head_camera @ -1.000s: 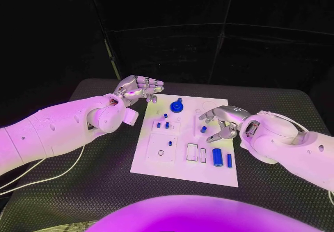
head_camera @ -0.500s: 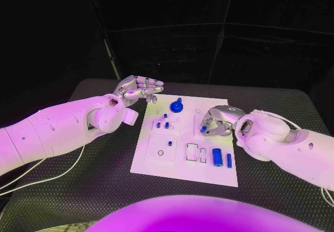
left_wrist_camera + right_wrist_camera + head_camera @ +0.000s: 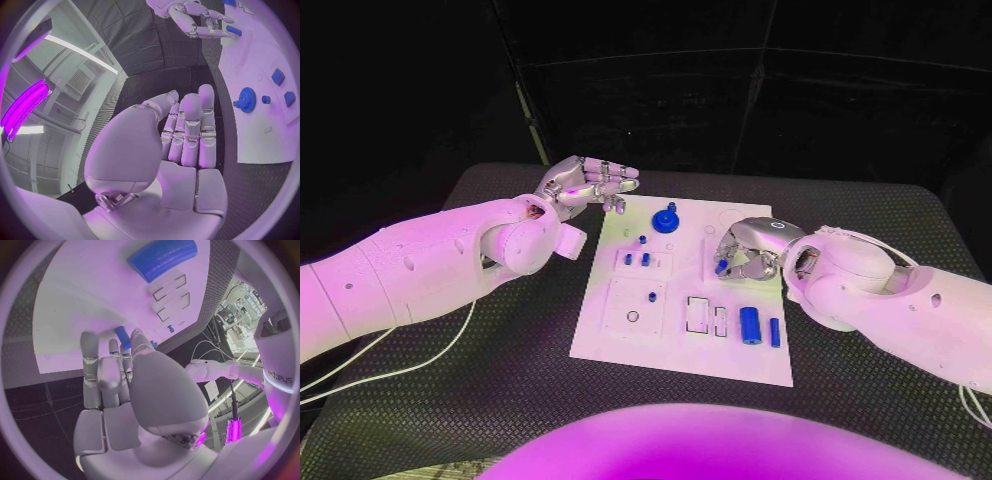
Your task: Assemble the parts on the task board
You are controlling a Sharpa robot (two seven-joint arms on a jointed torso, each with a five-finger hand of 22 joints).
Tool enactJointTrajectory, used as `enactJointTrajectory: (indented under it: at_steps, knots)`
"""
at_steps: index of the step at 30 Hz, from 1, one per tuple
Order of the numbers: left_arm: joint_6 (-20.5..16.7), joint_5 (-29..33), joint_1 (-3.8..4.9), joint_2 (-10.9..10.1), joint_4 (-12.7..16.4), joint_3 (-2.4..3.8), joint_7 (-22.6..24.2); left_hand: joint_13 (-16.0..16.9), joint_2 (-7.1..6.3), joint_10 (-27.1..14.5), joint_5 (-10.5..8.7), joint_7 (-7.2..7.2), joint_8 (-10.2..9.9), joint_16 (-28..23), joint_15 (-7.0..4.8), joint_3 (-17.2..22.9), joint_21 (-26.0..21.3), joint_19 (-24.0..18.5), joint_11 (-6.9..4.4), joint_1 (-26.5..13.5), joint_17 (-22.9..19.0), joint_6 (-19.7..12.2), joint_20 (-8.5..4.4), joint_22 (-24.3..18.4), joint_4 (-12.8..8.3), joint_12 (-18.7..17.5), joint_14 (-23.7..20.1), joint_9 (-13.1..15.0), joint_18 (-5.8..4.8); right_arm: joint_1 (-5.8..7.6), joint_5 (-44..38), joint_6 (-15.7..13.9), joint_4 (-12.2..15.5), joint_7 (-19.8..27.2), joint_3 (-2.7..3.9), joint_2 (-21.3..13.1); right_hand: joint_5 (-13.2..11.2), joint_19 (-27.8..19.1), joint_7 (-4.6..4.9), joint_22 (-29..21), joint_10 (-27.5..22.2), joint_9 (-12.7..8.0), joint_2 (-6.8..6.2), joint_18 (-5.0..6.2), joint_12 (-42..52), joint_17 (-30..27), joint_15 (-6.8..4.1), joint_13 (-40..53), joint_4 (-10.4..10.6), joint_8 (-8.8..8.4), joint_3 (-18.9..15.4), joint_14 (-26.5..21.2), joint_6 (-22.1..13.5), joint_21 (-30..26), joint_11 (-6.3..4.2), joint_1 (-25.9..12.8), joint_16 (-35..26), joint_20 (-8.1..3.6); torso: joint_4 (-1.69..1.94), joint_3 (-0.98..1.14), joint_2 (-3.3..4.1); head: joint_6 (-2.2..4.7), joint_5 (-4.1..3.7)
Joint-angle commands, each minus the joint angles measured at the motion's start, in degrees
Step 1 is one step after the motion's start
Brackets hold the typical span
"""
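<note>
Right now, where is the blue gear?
In the head view, the blue gear sits at the task board's far end, between the left hand and right hand, nearer the left.

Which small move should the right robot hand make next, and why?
Probably close its fingers on the small blue peg. The right robot hand is over the task board, its fingers beside the peg, but no firm hold is visible.

Robotics lab: black-curtained enclosure [image 3: 733, 90], black table [image 3: 488, 400], ceiling strip lights [image 3: 81, 50].
</note>
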Motion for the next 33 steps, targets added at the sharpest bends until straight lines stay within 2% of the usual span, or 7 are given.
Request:
enactJointTrajectory:
  at_steps: [1, 7, 13, 17, 21, 28, 33]
  knots:
    - [0.7, 0.2, 0.09, 0.1, 0.0, 0.07, 0.1, -0.1, -0.03, -0.3, 0.28, 0.08, -0.2, -0.3, -0.09, -0.2, -0.3, -0.3, -0.05, -0.2, 0.0, -0.2, 0.26, -0.1, -0.2, 0.2, -0.3, -0.1, 0.67, 0.09, -0.5, -0.1, -0.1, 0.5, 0.04, 0.2, 0.1, 0.5, 0.01, 0.7, 0.7, -0.1, 0.40, -0.99, -0.6, 0.5, -0.43, -0.1, -0.1, -0.28, 0.7, 0.9, 0.6, 0.6, -0.02, 0.5, 0.5, 0.01, -0.03, 0.00, 0.02, 0.01, 0.07]
    - [0.7, 0.2, 0.09, 0.1, 0.0, 0.07, 0.0, -0.1, -0.03, -0.3, 0.28, 0.08, -0.2, -0.3, -0.09, -0.2, -0.3, -0.3, -0.05, -0.2, 0.0, -0.2, 0.26, -0.1, -0.2, 0.2, -0.3, -0.1, 0.67, 0.08, -0.5, -0.4, -0.2, 0.7, 0.03, 0.3, 0.6, 1.6, -0.18, 3.1, 2.7, -0.1, 0.88, -1.34, -1.5, 2.3, -0.83, 0.0, -0.2, -0.46, 2.2, 1.1, 1.8, 2.3, -0.35, 1.6, 1.7, -0.01, -0.04, -0.02, 0.01, 0.01, 0.06]
    - [0.7, 0.2, 0.09, 0.1, 0.0, 0.07, 0.0, -0.1, 0.01, -0.4, 0.29, 0.09, -0.2, -0.3, -0.07, -0.2, -0.3, -0.4, -0.04, -0.3, 0.0, -0.2, 0.28, -0.1, -0.2, 0.2, -0.3, 0.0, 0.67, 0.08, -0.5, -0.6, -0.2, 0.7, 0.03, 0.4, -0.2, 2.5, -0.77, 5.6, 6.6, 0.1, 2.13, -1.67, -2.2, 3.8, -1.65, 0.1, -1.5, -0.11, 6.7, 1.2, 4.4, 4.2, -1.26, 4.8, 2.9, -0.57, 0.00, -0.01, 0.01, 0.01, 0.04]
    - [0.7, 0.2, 0.09, 0.1, 0.0, 0.07, 0.0, -0.1, 0.01, -0.4, 0.29, 0.09, -0.2, -0.3, -0.07, -0.2, -0.3, -0.4, -0.04, -0.3, 0.0, -0.2, 0.28, -0.1, -0.2, 0.2, -0.3, 0.0, 0.67, 0.07, -1.0, -0.7, -0.1, 0.5, 0.03, 0.4, -0.3, 2.9, -1.26, 7.1, 9.4, 0.2, 2.08, -1.87, -2.3, 4.4, -2.21, 0.3, -3.1, 0.23, 10.0, 1.2, 6.1, 5.4, -1.93, 6.4, 3.4, -1.14, 0.00, -0.02, -0.02, 0.01, 0.00]
    - [0.7, 0.2, 0.09, 0.1, 0.0, 0.07, 0.0, -0.1, 0.06, -0.5, 0.31, 0.07, -0.2, -0.3, -0.07, -0.1, -0.3, -0.4, -0.05, -0.2, 0.0, -0.3, 0.28, -0.1, -0.3, 0.3, -0.4, 0.0, 0.69, 0.06, -1.3, -1.6, 0.0, 0.6, 0.03, 0.4, -0.4, 2.9, -1.35, 8.0, 11.0, 0.1, 1.18, -2.02, -3.2, 4.6, -2.31, 0.3, -4.3, 0.01, 13.5, 1.1, 6.8, 6.2, -2.08, 6.1, 3.6, -1.43, -0.03, -0.02, -0.01, 0.01, 0.00]
    - [0.7, 0.2, 0.09, 0.0, 0.0, 0.07, -0.1, -0.1, 0.14, -0.5, 0.35, 0.07, -0.2, -0.3, -0.10, 0.0, -0.3, -0.4, -0.07, 0.0, -0.1, -0.3, 0.27, -0.1, -0.4, 0.3, -0.4, 0.0, 0.72, 0.05, -1.4, -4.7, 1.1, 1.2, 0.02, -0.2, -0.5, 2.9, -1.21, 9.9, 12.3, -0.1, -1.98, -2.21, -5.9, 4.5, -2.23, 0.4, -6.8, -1.02, 21.6, 0.9, 7.4, 8.0, -1.81, 2.0, 3.8, -1.25, -0.01, -0.01, -0.08, 0.01, 0.08]
    - [0.7, 0.2, 0.09, 0.0, -0.1, 0.07, -0.1, -0.1, 0.16, -0.5, 0.35, 0.07, -0.2, -0.3, -0.10, 0.0, -0.3, -0.4, -0.07, 0.1, -0.1, -0.3, 0.27, 0.0, -0.5, 0.4, -0.4, 0.0, 0.72, 0.06, -0.3, -6.2, 3.0, 1.5, 0.05, -1.3, -0.7, 2.8, -1.16, 10.2, 12.6, 0.0, -2.70, -2.22, -6.6, 4.6, -2.16, 0.5, -7.8, -1.18, 23.7, 1.0, 7.6, 8.3, -1.93, 0.3, 4.0, -1.21, -0.03, -0.04, -0.10, 0.01, 0.08]
